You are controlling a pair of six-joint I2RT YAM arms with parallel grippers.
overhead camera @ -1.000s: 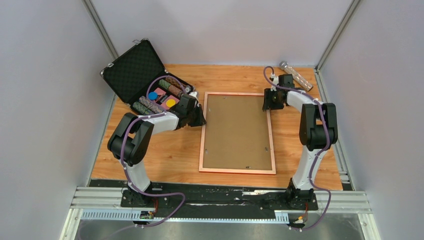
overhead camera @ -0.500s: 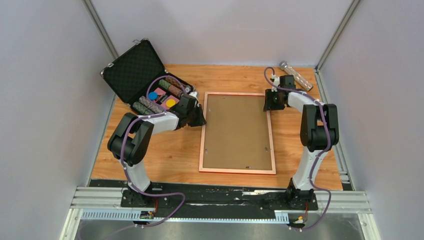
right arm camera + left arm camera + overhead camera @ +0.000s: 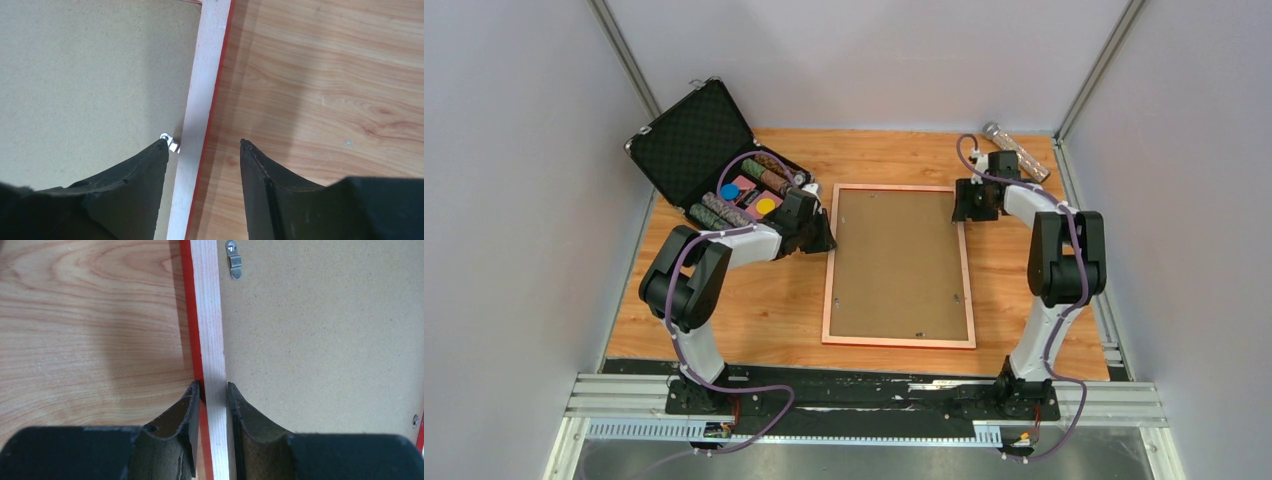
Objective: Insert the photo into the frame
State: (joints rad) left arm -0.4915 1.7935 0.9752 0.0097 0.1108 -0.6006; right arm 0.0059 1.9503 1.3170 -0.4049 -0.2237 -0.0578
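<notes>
Brown backing board (image 3: 897,265) sits inside the frame (image 3: 899,343), which lies back-up mid-table (image 3: 754,300), its long sides running from near edge to far edge. Photo not in view; cannot tell if it lies under the board. Left gripper (image 3: 214,400) clenched on the frame's left rail. Right gripper (image 3: 204,142) released, jaws astride the right rail near the frame's far-right corner, one fingertip beside a small metal clip (image 3: 171,142). Judgement: move the open right jaws along the right rail toward the clip nearer the near edge; keep the frame on the table

Pale grey walls (image 3: 514,200) left, rear, right — metal corner posts (image 3: 627,55) upper left and upper right; wood-grain tabletop (image 3: 764,310) centre; aluminium rail (image 3: 614,395) along bottom — even light.
</notes>
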